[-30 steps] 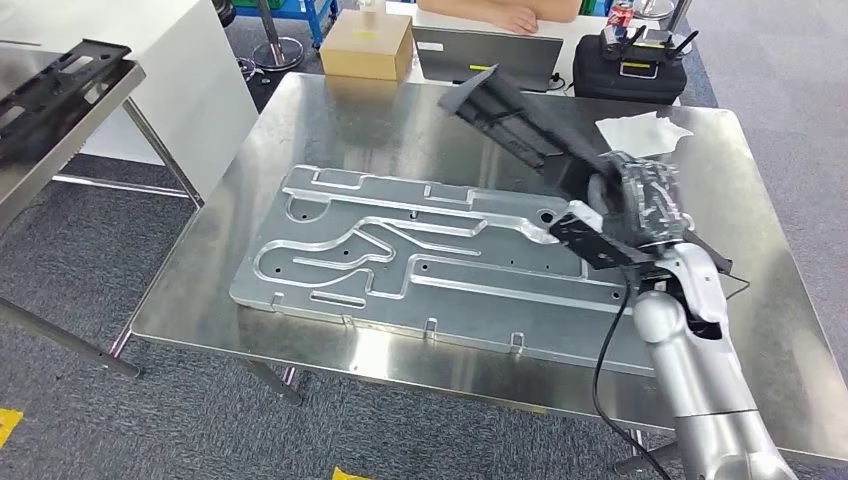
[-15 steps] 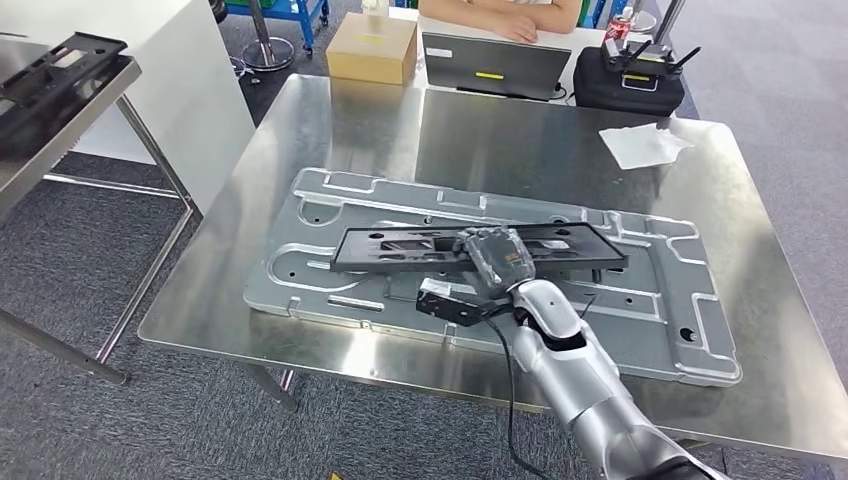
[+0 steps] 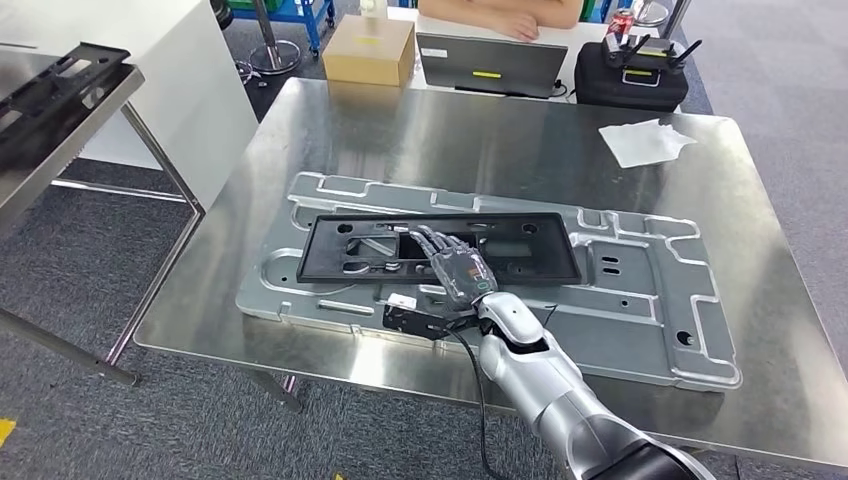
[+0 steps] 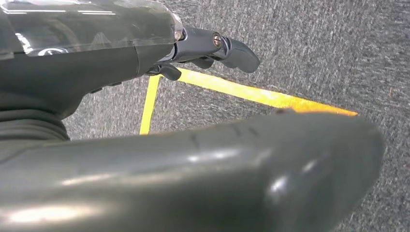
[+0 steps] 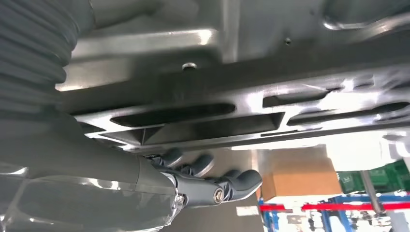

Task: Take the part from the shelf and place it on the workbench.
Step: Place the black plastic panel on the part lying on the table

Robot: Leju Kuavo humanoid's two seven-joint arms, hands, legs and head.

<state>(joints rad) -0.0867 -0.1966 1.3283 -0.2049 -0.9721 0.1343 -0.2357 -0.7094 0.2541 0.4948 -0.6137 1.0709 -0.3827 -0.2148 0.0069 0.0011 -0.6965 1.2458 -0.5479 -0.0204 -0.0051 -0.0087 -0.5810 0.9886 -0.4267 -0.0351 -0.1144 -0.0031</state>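
A: What's in the head view?

B: One black part point(image 3: 440, 247) lies flat at frame centre on the one grey grooved plate point(image 3: 640, 300), which sits on the steel workbench point(image 3: 500, 140). The right hand point(image 3: 455, 268) rests flat on the part, fingers stretched and apart, clasping nothing. One cardboard box point(image 3: 370, 48), one laptop point(image 3: 490, 65), one black case point(image 3: 630, 75) along the top; one white cloth point(image 3: 645, 140) upper right.

A: Right wrist view?

B: Closer: the part's slots point(image 5: 174, 115), with fingers point(image 5: 237, 183) extended beside it.

A: Left wrist?

B: The left hand point(image 4: 203, 48) over grey carpet with two yellow lines meeting in a corner; its fingers look loosely curled, holding nothing.
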